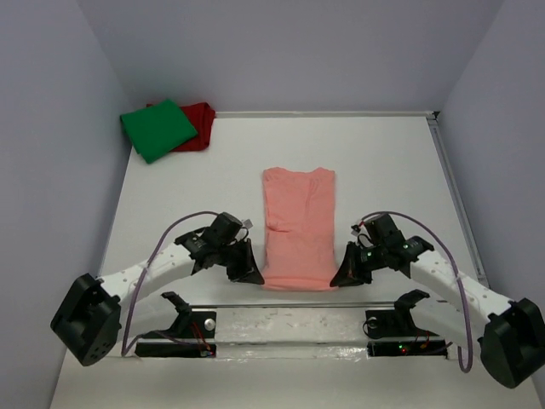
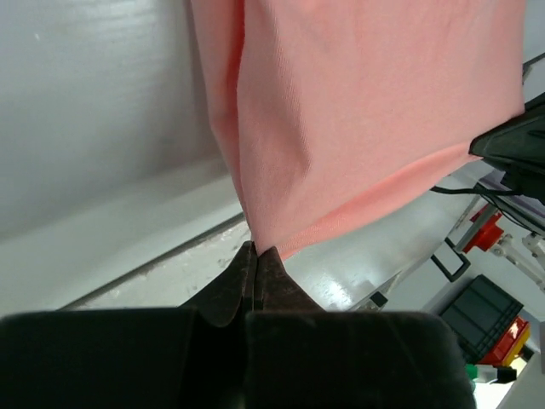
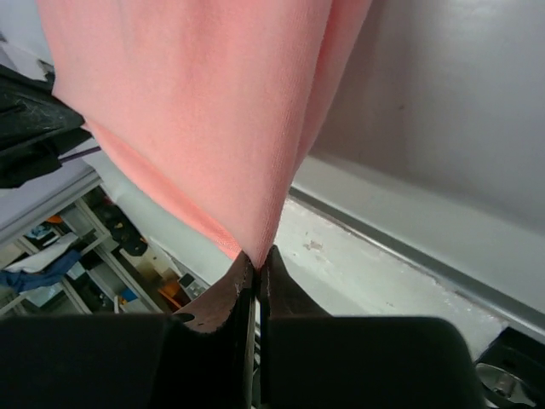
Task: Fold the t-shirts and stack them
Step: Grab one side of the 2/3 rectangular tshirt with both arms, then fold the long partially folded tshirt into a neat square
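- Salmon-pink t-shirt (image 1: 298,226) is laid flat in the middle of the white table (image 1: 392,170), already folded into a long, narrow strip. Its long way runs from the near edge of the table straight out to the far side.
- Green t-shirt (image 1: 157,129) is seen folded at the far left corner, well apart from the pink one. It is laid partly over the dark red t-shirt (image 1: 199,119).
- Left gripper (image 1: 249,271) is set at the near left corner of the pink strip, with its fingers pressed together on the cloth there.
- Right gripper (image 1: 346,273) is set at the near right corner, and its fingers are pinched on the cloth in the same way.
- The near end of the strip is held between the two grippers, one at each corner, so neither arm is nearer than the other.
- The rest of the strip is stretched away from both grippers, toward the far side. It is judged that the held end must be carried that way, along the long way of the strip, for it to be folded in half.
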Controlling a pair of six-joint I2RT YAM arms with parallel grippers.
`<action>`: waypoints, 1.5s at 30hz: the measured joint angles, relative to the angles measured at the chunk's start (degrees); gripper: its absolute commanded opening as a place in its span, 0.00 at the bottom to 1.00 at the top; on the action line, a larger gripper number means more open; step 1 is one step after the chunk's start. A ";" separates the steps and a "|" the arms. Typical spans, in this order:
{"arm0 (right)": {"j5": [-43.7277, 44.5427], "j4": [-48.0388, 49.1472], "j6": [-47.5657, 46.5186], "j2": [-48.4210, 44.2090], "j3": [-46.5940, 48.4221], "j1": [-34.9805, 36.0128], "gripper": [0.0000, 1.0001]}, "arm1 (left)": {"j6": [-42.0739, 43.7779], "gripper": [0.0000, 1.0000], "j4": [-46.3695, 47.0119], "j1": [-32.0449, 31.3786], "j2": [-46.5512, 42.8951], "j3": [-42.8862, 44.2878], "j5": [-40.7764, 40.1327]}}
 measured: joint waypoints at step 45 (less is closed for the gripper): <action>16.28 -13.00 -3.72 16.13 36.00 1.22 0.00 | 1.57 0.00 -21.09 10.05 9.99 32.89 -15.28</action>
